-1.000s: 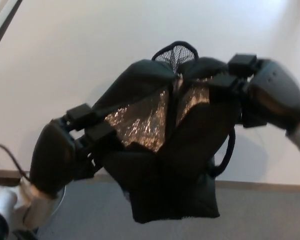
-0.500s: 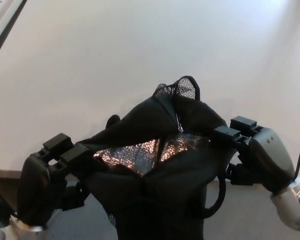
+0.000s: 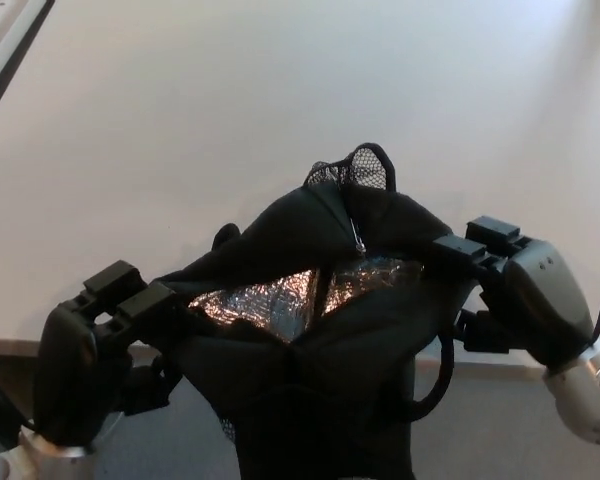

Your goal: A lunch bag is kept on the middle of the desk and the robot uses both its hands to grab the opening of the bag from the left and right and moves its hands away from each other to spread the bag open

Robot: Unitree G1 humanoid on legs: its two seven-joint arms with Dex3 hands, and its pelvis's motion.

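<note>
Head view: 2 hands hold the black lunch bag (image 3: 330,380) at the near tabletop (image 3: 230,120) edge; left hand (image 3: 90,350) and right hand (image 3: 525,295) each clamp an opposite rim, stretching the mouth so the foil lining (image 3: 270,300) shows.

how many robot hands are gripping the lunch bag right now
2. The left black hand grips the left edge of the black foil-lined lunch bag; the right black hand grips its right edge.

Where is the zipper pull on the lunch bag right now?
In the head view, the zipper pull hangs at the lunch bag's far rim, centre, just above the silver lining.
</note>
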